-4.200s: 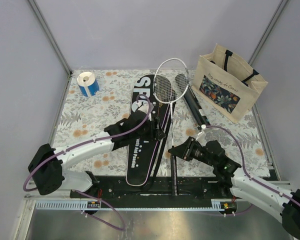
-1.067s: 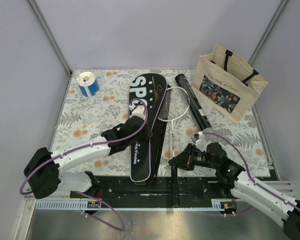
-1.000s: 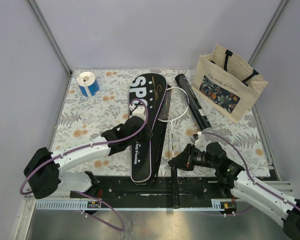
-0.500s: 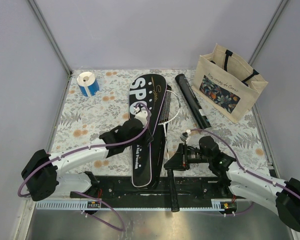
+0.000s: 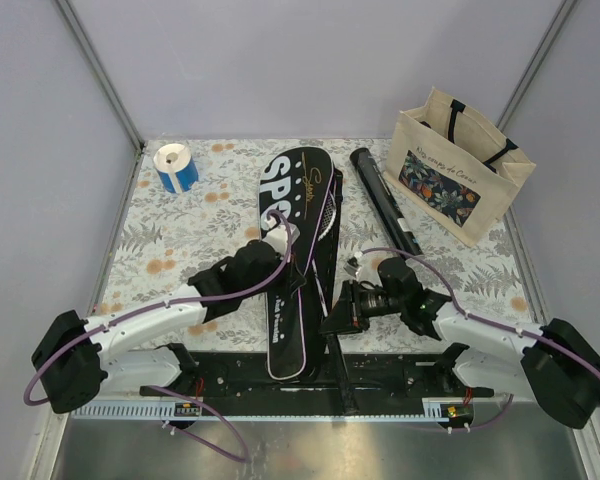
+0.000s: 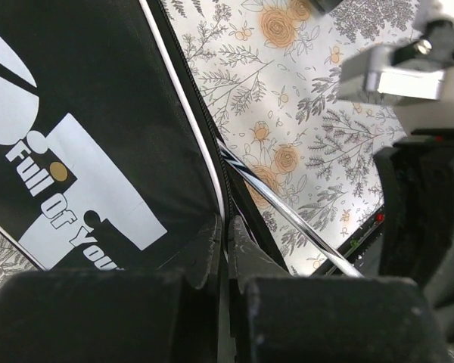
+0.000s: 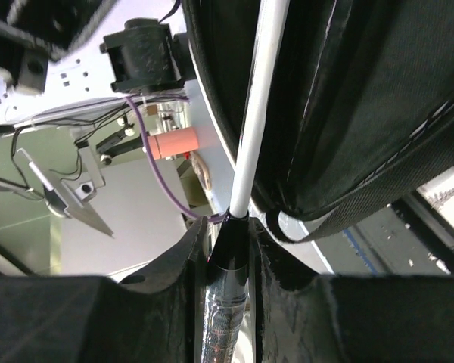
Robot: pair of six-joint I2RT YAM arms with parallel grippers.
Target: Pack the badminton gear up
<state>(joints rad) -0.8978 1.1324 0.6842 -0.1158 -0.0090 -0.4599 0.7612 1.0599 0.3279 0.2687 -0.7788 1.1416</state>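
Observation:
The black racket case (image 5: pixel 292 190) lettered SPORT lies lengthwise at the table's middle. My left gripper (image 5: pixel 298 275) is shut on its right open edge; in the left wrist view the jaws (image 6: pixel 225 227) pinch that white-piped edge of the case (image 6: pixel 83 151). A white-framed racket goes head-first into the case, its strings (image 5: pixel 327 212) showing at the opening and its dark handle (image 5: pixel 342 375) trailing toward the near edge. My right gripper (image 5: pixel 338 318) is shut on that handle (image 7: pixel 228 257), the white shaft (image 7: pixel 261 98) running up along the case (image 7: pixel 363 98). The black tube (image 5: pixel 385 200) lies right of the case.
A beige tote bag (image 5: pixel 460 165) with a floral panel stands at the back right. A blue-and-white tape roll (image 5: pixel 175 167) sits at the back left. The black base rail (image 5: pixel 230 365) runs along the near edge.
The racket has slid deeper into the case, only a strip of strings now showing. My right gripper moved left and toward the near edge with the handle. The left gripper closed on the case edge.

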